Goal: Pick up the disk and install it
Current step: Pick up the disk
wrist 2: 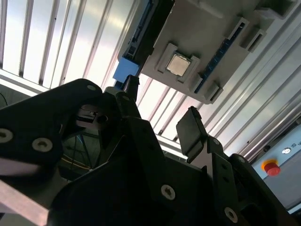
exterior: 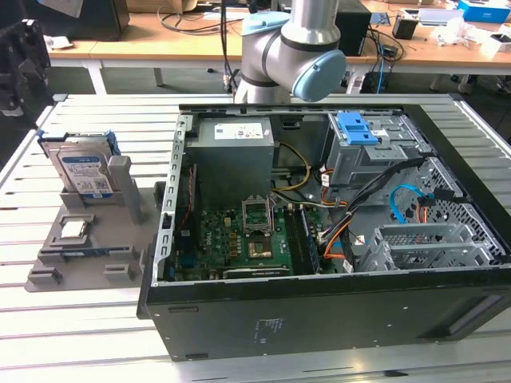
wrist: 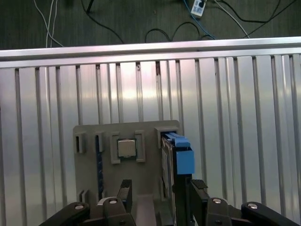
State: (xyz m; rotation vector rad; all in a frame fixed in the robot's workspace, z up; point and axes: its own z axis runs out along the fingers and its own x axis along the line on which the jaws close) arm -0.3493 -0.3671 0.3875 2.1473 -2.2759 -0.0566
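I count one disk [exterior: 84, 171], standing in one grey holder [exterior: 108, 235] at nine o'clock of the case in the exterior view. That holder also carries one chip [exterior: 73, 229] and one blue-edged strip [exterior: 88, 254]. One open case [exterior: 319, 319] lies on one worktop [exterior: 80, 335]. Inside it are one grey box [exterior: 234, 148], one board [exterior: 247, 239] and one blue bracket [exterior: 357, 128]. My claw [wrist: 161, 197] is one, with two fingers [wrist: 124, 188]. The second wrist view has one red button [wrist 2: 269, 167].
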